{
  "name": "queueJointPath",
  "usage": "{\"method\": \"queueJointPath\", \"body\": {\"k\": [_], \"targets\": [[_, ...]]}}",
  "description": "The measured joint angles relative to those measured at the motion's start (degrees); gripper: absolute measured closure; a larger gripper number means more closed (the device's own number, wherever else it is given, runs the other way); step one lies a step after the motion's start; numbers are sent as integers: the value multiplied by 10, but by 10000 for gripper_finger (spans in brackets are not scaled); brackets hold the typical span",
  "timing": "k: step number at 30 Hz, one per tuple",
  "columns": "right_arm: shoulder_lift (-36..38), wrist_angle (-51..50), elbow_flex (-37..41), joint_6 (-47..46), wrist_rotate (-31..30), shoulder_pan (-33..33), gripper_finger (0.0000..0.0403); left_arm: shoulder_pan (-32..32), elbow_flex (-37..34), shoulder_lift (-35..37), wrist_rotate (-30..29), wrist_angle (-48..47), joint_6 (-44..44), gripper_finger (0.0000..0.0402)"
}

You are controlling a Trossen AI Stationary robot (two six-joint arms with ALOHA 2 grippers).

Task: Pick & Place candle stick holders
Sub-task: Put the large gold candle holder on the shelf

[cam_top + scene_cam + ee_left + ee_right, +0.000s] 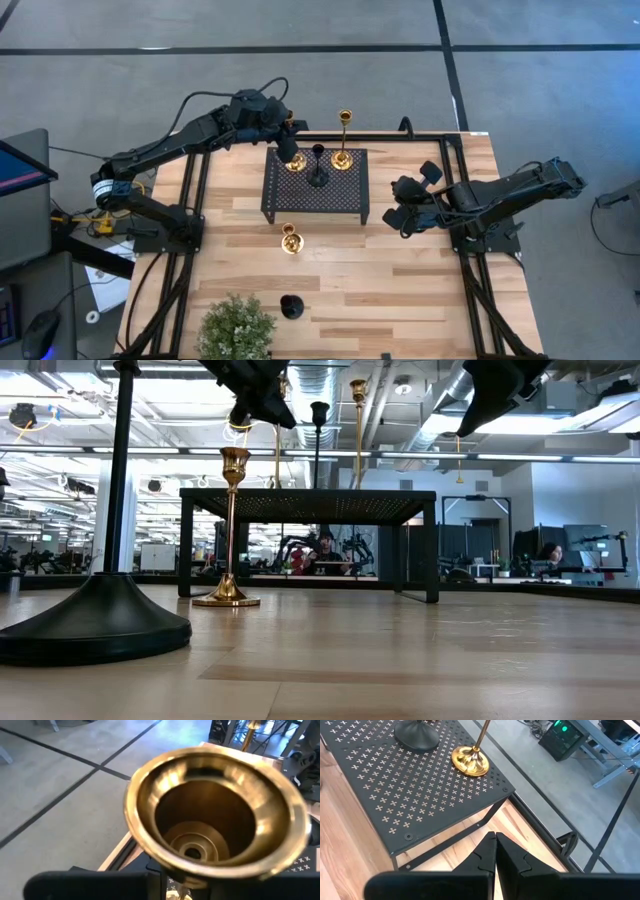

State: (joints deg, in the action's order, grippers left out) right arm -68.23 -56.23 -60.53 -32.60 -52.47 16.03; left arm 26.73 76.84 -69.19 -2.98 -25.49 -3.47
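Observation:
A tall gold candle holder (296,162) stands at the far left of the black perforated stand (340,205). My left gripper (290,150) is at its top, and its cup (215,820) fills the left wrist view. A black holder (318,176) and a second tall gold holder (343,156) stand beside it on the stand. Another gold holder (290,240) and a black holder (291,305) stand on the table, nearer the front. My right gripper (495,851) is shut and empty, in the air right of the stand (398,202). My left gripper has the tall gold holder by its stem, just under the cup (183,891), with one finger on each side. The cup hides the fingertips, so the exact contact does not show. The holder stands upright with its base (296,164) on the stand.
A green potted plant (237,328) stands at the near left of the table. The table's black frame rails run along the left side (190,210) and the right side (470,260). Bare wood lies between the stand and the near edge (400,290).

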Motion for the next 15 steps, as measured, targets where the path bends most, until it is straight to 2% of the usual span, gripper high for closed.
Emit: {"method": "queueJointPath", "body": {"k": [15], "targets": [[0,0,0,0,1,0,403,-1,0,0,0,5,-12,331]]}}
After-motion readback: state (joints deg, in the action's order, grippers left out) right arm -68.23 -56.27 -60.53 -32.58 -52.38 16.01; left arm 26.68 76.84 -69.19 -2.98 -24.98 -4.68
